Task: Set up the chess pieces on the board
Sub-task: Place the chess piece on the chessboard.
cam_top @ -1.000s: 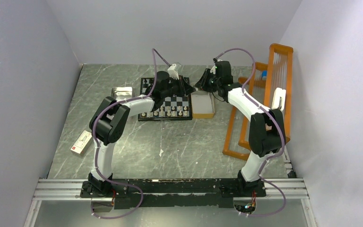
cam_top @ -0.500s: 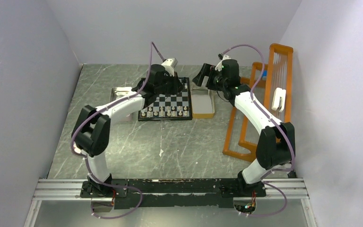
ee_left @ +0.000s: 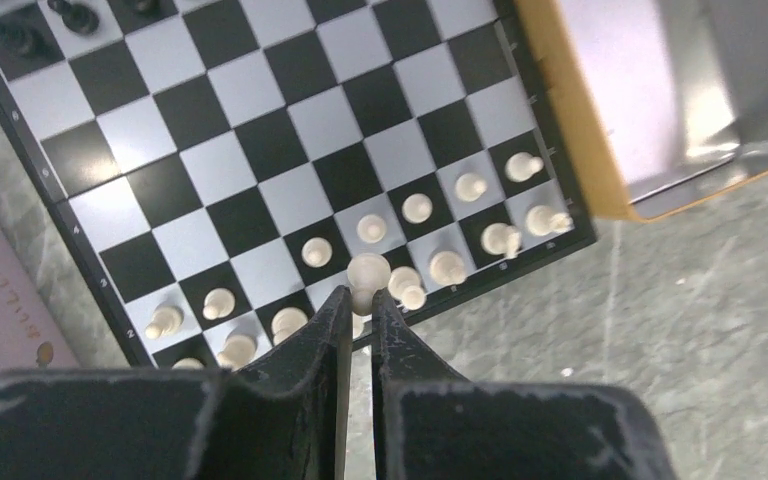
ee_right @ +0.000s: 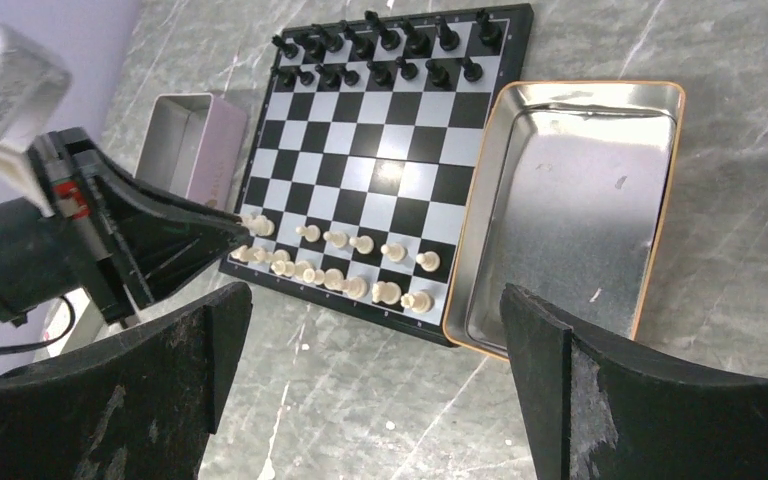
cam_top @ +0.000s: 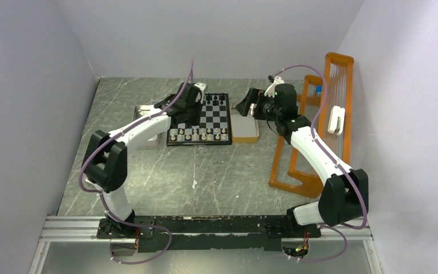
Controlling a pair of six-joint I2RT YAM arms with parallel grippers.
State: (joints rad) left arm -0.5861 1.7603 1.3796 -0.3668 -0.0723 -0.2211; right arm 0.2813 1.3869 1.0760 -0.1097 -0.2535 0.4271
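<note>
Left wrist view: left claw (ee_left: 360,300) pinches a cream piece (ee_left: 368,270) over the board. Right claw (ee_right: 368,300) is spread wide.

**Left pinching, right gaping**

The left arm (cam_top: 140,128) is reaching forward, its left gripper (ee_left: 360,297) pinching a cream chessman (ee_left: 368,270) at the fingertips. The right arm (cam_top: 313,148) is stretching forward too, its right gripper (ee_right: 370,300) hanging with jaws spread wide.

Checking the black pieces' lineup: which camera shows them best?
Right wrist view: the black pieces stand in two rows along the far edge of the board, all visible. Left wrist view catches only a few in its top-left corner; the top view shows them tiny, some hidden by the left arm.
</note>
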